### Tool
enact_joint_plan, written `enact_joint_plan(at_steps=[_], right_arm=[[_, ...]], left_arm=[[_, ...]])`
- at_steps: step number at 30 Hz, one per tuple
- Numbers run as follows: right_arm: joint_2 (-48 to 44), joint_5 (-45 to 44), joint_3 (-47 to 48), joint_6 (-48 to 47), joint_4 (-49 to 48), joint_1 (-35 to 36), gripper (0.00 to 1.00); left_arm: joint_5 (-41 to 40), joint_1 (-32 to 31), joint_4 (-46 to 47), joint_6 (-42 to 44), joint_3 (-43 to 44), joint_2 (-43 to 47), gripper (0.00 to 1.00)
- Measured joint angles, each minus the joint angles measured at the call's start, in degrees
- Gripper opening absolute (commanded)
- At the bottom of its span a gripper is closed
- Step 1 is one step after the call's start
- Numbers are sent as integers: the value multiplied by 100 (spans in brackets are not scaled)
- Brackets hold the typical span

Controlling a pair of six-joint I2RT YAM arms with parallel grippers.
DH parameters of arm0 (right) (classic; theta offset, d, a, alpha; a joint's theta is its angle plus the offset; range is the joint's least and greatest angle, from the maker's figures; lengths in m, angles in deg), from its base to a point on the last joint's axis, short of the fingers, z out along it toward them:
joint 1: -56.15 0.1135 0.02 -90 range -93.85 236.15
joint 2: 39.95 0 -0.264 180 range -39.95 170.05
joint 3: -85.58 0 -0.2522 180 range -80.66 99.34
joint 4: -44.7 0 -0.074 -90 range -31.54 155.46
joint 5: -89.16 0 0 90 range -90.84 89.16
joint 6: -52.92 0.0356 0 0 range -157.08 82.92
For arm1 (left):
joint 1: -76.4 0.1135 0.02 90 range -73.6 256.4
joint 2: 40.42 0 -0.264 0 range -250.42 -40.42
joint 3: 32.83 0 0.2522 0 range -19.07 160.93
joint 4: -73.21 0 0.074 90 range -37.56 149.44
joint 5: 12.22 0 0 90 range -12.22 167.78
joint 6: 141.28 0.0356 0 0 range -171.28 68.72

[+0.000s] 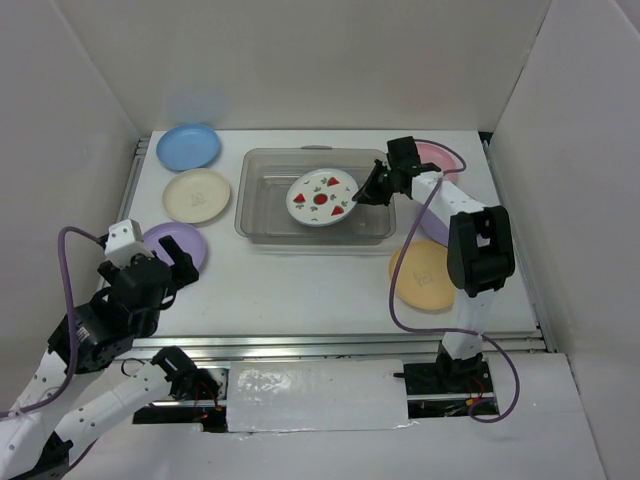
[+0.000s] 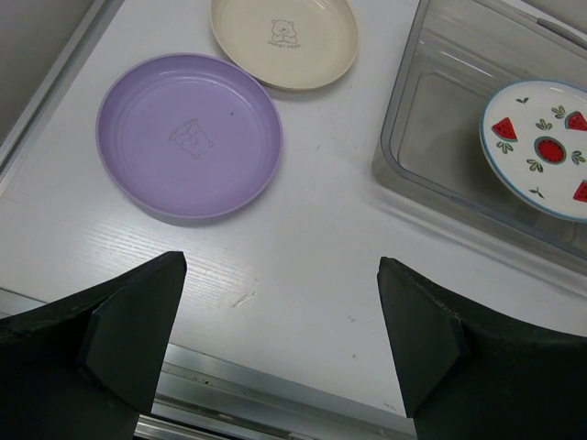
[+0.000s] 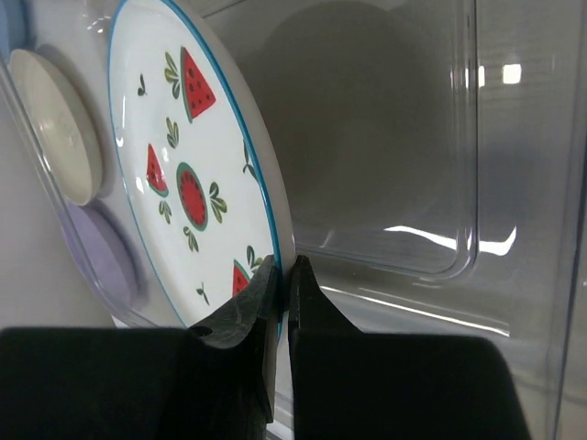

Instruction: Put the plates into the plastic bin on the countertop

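Nearest the edge, got the left gripper spread wide with nothing in it, hovering just short of the purple plate. Past that, seeing a cream plate and a blue plate on the countertop, plus an orange plate over on the right. Mid-table, looking at the right gripper pinched tight on the rim of the watermelon plate, tilted inside the bin, not yet flat. Guessing light, stiff, glossy and slippy, so best grabbed by the rim, never the face. Blue plate farthest back.
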Motion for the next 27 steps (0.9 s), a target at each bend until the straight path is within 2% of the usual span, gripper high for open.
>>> enact_joint_plan(at_steps=[3,4,5,9,11,12,13,18,21,27], right_arm=[[251,76,195,-15,-31,24,21],[326,105,254,-11,-70,39,41],[404,173,313,9,-133,55,51],[527,247,404,9,-264,149,69],[525,280,426,33,-308,179,87],[522,284,466,57,-317,190,89],[511,280,492,50,-326,201,100],[173,-267,664,28,-42,289,100],[-164,-623,872,-24,153,380,100],[-2138,-1045,258,-251,-26,1043,100]], left_arm=[[28,0,37,17,0,-15,99],[31,0,39,20,0,-15,99],[33,0,42,24,0,-17,99],[37,0,48,103,0,-20,99],[35,0,57,109,0,-24,99],[35,0,59,109,0,-28,99],[35,0,59,109,0,-42,99],[9,2,63,81,0,-247,99],[-101,63,-197,-339,114,-686,99],[114,407,-503,-1513,389,-1753,99]])
